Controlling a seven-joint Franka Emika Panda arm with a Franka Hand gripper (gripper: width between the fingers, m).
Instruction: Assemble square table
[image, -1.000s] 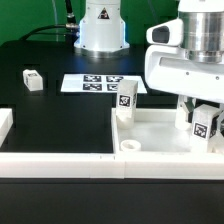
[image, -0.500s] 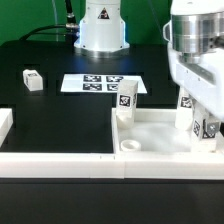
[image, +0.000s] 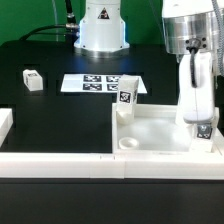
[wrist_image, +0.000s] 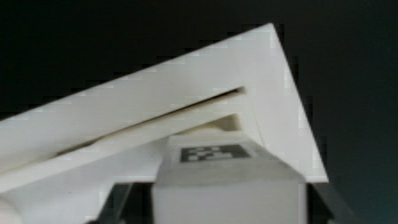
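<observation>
The white square tabletop (image: 160, 128) lies at the exterior view's right, rim up, with a round corner socket (image: 128, 145) at its near left. One white tagged leg (image: 126, 95) stands upright at its far left corner. Another leg (image: 32, 80) lies apart on the black table at the left. My gripper (image: 203, 130) is shut on a third leg (image: 204, 127), upright and low over the tabletop's right part. In the wrist view this leg (wrist_image: 221, 180) sits between my dark fingers (wrist_image: 121, 202), with a tabletop corner (wrist_image: 214, 95) beyond it. Whether the leg touches the tabletop is hidden.
The marker board (image: 95, 83) lies flat behind the tabletop, in front of the arm's white base (image: 100, 30). A long white border bar (image: 55, 160) runs along the front, and another piece (image: 5, 125) stands at the left edge.
My arm has turned, so the wrist now stands narrow and upright. The held leg stays low over the tabletop's right part.
</observation>
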